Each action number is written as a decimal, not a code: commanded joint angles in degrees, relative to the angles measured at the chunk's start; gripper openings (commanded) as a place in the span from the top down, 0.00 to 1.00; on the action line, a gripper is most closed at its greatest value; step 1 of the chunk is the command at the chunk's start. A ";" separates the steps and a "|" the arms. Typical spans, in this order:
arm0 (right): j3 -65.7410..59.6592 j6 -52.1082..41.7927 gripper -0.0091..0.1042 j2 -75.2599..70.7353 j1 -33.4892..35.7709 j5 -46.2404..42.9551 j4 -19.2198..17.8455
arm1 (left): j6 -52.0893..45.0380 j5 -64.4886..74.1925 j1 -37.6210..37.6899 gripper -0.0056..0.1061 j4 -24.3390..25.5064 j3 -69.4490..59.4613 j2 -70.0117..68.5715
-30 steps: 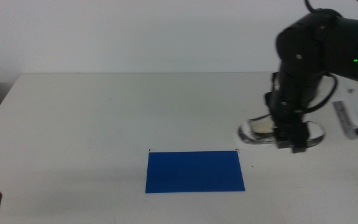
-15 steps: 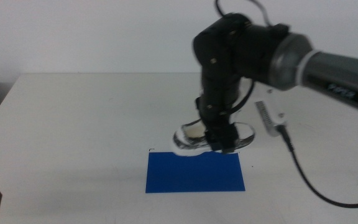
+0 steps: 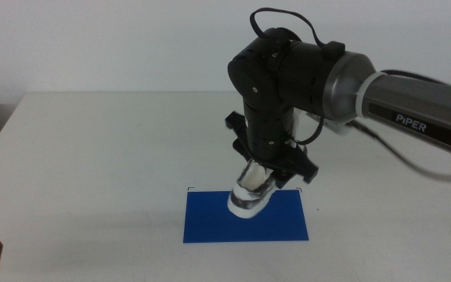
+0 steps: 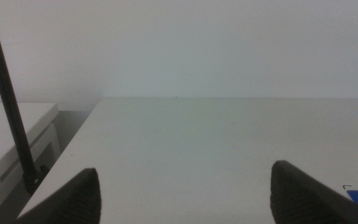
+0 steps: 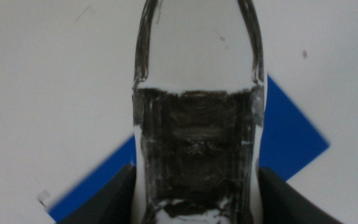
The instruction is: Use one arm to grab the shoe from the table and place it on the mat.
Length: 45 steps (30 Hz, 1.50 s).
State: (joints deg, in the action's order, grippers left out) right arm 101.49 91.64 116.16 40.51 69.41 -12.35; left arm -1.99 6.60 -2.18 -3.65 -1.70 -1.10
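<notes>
You are looking at the right arm (image 3: 304, 70) reaching in from the right side and bending down over the middle of the white table (image 3: 92, 157). Its right gripper (image 3: 266, 168) is pointing down, and its two dark jaws are pinching the shoe (image 3: 250, 190) from both sides. The shoe is hanging in the gripper, tilted, with one end pointing down toward you. That low end is sitting right over the far edge of the blue mat (image 3: 210, 223). You cannot tell if the shoe is touching the mat or just above it.

In the right wrist view you are seeing the shoe (image 5: 197, 124) squeezed between the two jaws, with its dark laced part in the middle and its white rim sticking out ahead. The blue mat (image 5: 291, 137) is showing on both sides under it.

The left gripper (image 4: 182, 193) is waiting near the close left corner of the table. Its jaws are spread wide apart and are holding nothing. A thin black pole (image 4: 8, 106) is standing beside the table there.
</notes>
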 commanded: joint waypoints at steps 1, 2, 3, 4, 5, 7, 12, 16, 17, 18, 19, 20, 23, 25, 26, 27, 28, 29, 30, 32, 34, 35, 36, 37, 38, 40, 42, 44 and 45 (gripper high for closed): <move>1.85 -11.84 0.95 -3.47 0.07 4.32 -1.99 | 0.69 -4.63 0.26 0.11 -0.74 -0.29 -0.40; 1.85 -15.87 0.95 -3.47 0.09 4.33 -2.06 | 0.69 -4.63 0.26 0.11 -0.74 -0.29 -0.40; 1.85 -21.20 0.95 -3.47 0.09 4.33 -2.19 | 0.69 -4.63 0.26 0.11 -0.74 -0.29 -0.40; 1.85 -26.49 0.95 -3.47 0.13 4.33 -2.28 | 0.69 -4.63 0.26 0.11 -0.74 -0.29 -0.40; 1.85 -31.59 0.95 -3.47 0.13 4.33 -2.28 | 0.69 -4.63 0.26 0.11 -0.74 -0.29 -0.40; 1.85 -41.56 0.95 -3.47 0.13 4.38 -2.28 | 0.69 -4.63 0.26 0.11 -0.74 -0.29 -0.40; 1.85 -69.85 0.95 -3.47 0.13 4.20 -2.98 | 0.69 -4.63 0.26 0.11 -0.74 -0.29 -0.40; 1.85 -82.25 0.95 -3.47 0.13 3.71 -3.03 | 0.69 -4.63 0.26 0.11 -0.74 -0.29 -0.40; 1.85 -85.06 0.95 -3.47 0.13 3.64 -3.41 | 0.69 -4.63 0.26 0.11 -0.74 -0.29 -0.40; 1.85 -87.48 0.95 -3.47 0.13 3.64 -3.80 | 0.69 -4.63 0.26 0.11 -0.74 -0.29 -0.40; 1.85 -90.08 0.95 -3.47 0.13 3.64 -4.23 | 0.69 -4.63 0.26 0.11 -0.74 -0.29 -0.40; 1.85 -93.53 0.95 -3.47 0.13 3.70 -4.83 | 0.69 -4.63 0.26 0.11 -0.74 -0.29 -0.40; 1.85 -102.96 0.95 -3.47 -0.16 3.64 -5.67 | 0.69 -4.63 0.26 0.11 -0.74 -0.29 -0.40; 1.85 -108.72 0.95 -3.47 -0.43 3.64 -6.01 | 0.69 -4.63 0.26 0.11 -0.74 -0.29 -0.40; 1.85 -111.33 0.95 -3.47 -0.51 3.64 -6.28 | 0.69 -4.63 0.26 0.11 -0.74 -0.29 -0.40; 1.85 -114.10 0.95 -3.47 -0.51 3.06 -6.44 | 0.69 -4.63 0.26 0.11 -0.74 -0.29 -0.40; 1.85 -116.17 0.95 -3.47 -0.51 2.28 -6.48 | 0.69 -4.63 0.26 0.11 -0.74 -0.29 -0.40; 1.85 -118.30 0.95 -3.47 -0.51 1.35 -6.39 | 0.69 -4.63 0.26 0.11 -0.74 -0.29 -0.40; 1.85 -120.04 0.95 -3.47 -0.51 0.22 -6.22 | 0.69 -4.63 0.26 0.11 -0.74 -0.29 -0.40; 1.85 -121.66 0.95 -3.47 -0.51 -1.58 -5.26 | 0.69 -4.63 0.26 0.11 -0.74 -0.29 -0.40; 1.85 -122.22 0.95 -3.47 -0.51 -3.15 -4.14 | 0.64 -4.63 0.26 0.11 -0.74 -0.29 -0.40; 1.85 -122.22 0.95 -3.47 -0.51 -3.56 -2.95 | 0.64 -4.63 0.26 0.11 -0.74 -0.29 -0.40; 1.85 -122.22 0.95 -3.47 -0.51 -3.79 -1.96 | 0.64 -4.63 0.26 0.11 -0.74 -0.29 -0.40; 1.85 -122.22 0.95 -3.47 -0.51 -4.01 -0.38 | 0.64 -4.63 0.26 0.11 -0.74 -0.29 -0.40; 1.85 -122.18 0.95 -3.47 -0.51 -3.99 0.81 | 0.64 -4.63 0.26 0.11 -0.74 -0.29 -0.40; 1.85 -122.51 0.95 -3.47 -0.51 -3.70 3.44 | 0.64 -4.63 0.26 0.11 -0.74 -0.29 -0.40; 1.85 -123.53 0.95 -3.40 -0.51 -4.93 4.88 | 0.64 -4.63 0.26 0.11 -0.74 -0.29 -0.40; 1.85 -124.91 0.95 -3.40 -0.51 -6.08 5.18 | 0.64 -4.63 0.26 0.11 -0.74 -0.29 -0.40; 1.85 -125.77 0.95 -3.40 -0.51 -6.58 5.32 | 0.64 -4.63 0.26 0.11 -0.74 -0.29 -0.40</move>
State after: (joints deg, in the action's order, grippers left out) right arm 101.49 -32.35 116.23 40.33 64.98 -6.62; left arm -1.99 6.60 -2.18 -3.65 -1.70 -1.10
